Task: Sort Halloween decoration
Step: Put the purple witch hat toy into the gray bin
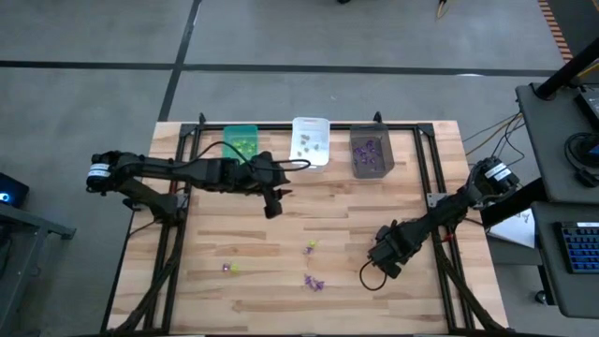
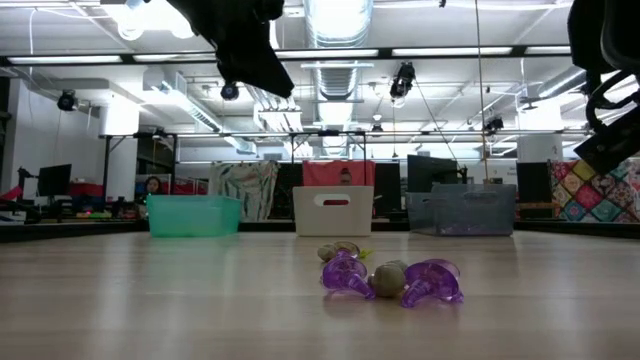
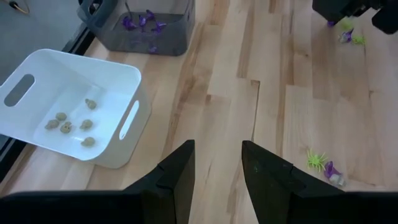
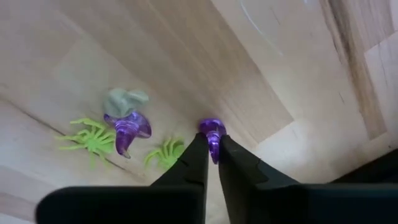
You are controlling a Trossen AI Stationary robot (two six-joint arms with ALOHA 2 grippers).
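Purple trinket [image 4: 212, 132] pinched between right tool [image 4: 212, 151] fingertips, still at surface [image 4: 261, 68]. Grip step done; next, lift and carry to grey bin [image 1: 371, 153]. Left tool [image 3: 216, 163] parted, empty, near white bin [image 3: 74, 112].

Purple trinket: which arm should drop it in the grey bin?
Right. The right gripper is already shut on a purple trinket. The left gripper is open and empty, near the white bin.
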